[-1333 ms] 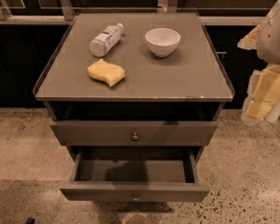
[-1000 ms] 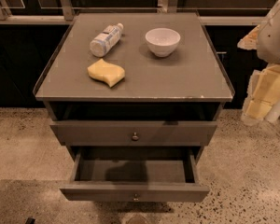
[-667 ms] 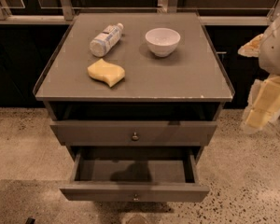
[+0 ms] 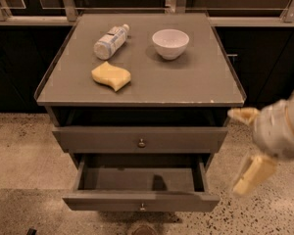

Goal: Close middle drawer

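Note:
The middle drawer (image 4: 141, 201) is pulled far out at the bottom of the grey-brown cabinet. Its shallow box is empty, and a small round knob (image 4: 142, 207) sits on its low front. The top drawer (image 4: 141, 139) above it stands slightly out, with its own knob. My gripper (image 4: 246, 146) hangs at the right of the cabinet, level with the drawers and clear of them. Its two cream fingers (image 4: 253, 175) are spread apart and hold nothing.
On the cabinet top (image 4: 201, 82) lie a plastic bottle (image 4: 110, 41) on its side, a white bowl (image 4: 170, 43) and a yellow sponge (image 4: 110, 76). Dark cabinets and a rail run behind. Speckled floor (image 4: 19, 146) surrounds the cabinet.
My gripper has come down along the cabinet's right side, from table-top height to drawer height. The drawers and the things on top have not moved.

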